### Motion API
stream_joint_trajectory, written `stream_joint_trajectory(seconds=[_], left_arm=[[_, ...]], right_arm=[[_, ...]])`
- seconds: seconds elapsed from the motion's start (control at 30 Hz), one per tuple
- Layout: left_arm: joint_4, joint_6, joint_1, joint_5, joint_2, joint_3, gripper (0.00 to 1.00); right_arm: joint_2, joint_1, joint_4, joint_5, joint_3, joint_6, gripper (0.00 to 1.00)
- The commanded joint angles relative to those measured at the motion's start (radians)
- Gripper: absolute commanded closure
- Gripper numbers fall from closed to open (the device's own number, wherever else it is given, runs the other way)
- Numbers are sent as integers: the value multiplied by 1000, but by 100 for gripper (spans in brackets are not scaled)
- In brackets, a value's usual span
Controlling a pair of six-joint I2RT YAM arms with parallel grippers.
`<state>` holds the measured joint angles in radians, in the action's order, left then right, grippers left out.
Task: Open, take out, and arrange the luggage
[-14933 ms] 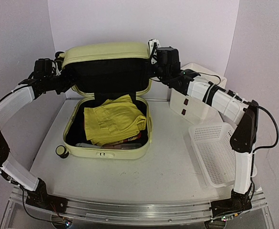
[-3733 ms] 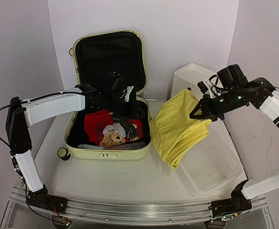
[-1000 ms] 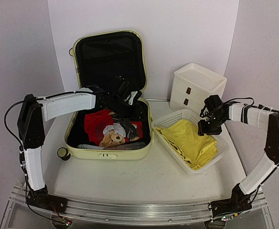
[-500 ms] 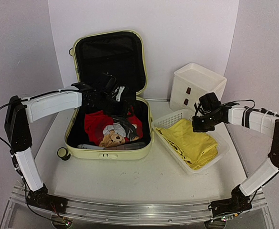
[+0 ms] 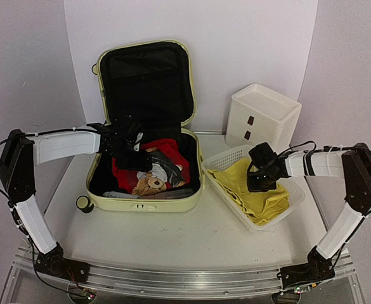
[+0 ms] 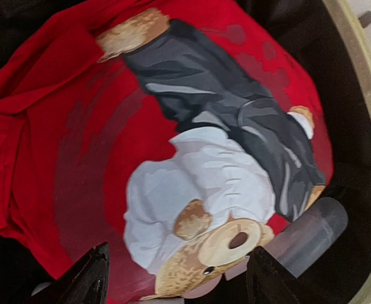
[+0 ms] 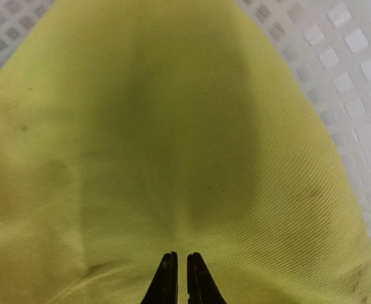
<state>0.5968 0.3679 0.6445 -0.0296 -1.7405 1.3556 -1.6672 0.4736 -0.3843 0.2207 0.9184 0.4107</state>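
Observation:
The luggage (image 5: 141, 204), a pale yellow-green suitcase, lies open with its black-lined lid upright against the back wall. Inside is a red shirt (image 5: 166, 147) (image 6: 39, 133) with a teddy bear print (image 5: 148, 183) (image 6: 191, 196). My left gripper (image 5: 131, 151) (image 6: 175, 285) hangs open just over the shirt, with nothing between its fingers. A yellow garment (image 5: 261, 196) (image 7: 172, 126) lies in the white mesh basket (image 5: 226, 158). My right gripper (image 5: 252, 182) (image 7: 177, 256) is shut, its tips down at the yellow cloth near the basket's middle.
A white drawer box (image 5: 264, 117) stands behind the basket by the back wall. A black caster wheel (image 5: 82, 202) sticks out at the suitcase's near left corner. A grey translucent cylinder (image 6: 309, 231) lies beside the shirt. The basket's mesh (image 7: 350, 50) shows around the cloth.
My left gripper has drawn back to the left over the suitcase and opened wider. My right gripper has slid left across the basket, lower onto the yellow garment, and shut.

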Motion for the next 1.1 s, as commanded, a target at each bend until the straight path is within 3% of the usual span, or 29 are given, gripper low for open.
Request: stream_joint_trajectory(seconds=[0.0, 0.13, 0.2, 0.3, 0.47, 0.63, 0.9, 1.07], left_arm=[[-2, 50, -29, -83, 89, -40, 25], [-2, 122, -97, -50, 128, -114, 24], [-10, 147, -130, -48, 141, -148, 16], [-15, 156, -162, -26, 141, -171, 14], [-75, 188, -233, 61, 133, -216, 14], [-136, 206, -276, 122, 98, -221, 19], [-235, 240, -290, 134, 16, -206, 34], [-239, 253, -292, 140, -47, -163, 36]], right_arm=[[119, 85, 33, 57, 118, -37, 87], [121, 134, 28, 7, 221, -46, 84], [106, 153, 29, -12, 265, -51, 84], [66, 176, 52, -84, 325, -53, 82], [-60, 241, 88, -226, 486, -61, 69], [-263, 293, 84, -333, 719, -26, 66], [-497, 330, 74, -340, 954, 56, 65], [-626, 330, 18, -311, 1100, 96, 56]])
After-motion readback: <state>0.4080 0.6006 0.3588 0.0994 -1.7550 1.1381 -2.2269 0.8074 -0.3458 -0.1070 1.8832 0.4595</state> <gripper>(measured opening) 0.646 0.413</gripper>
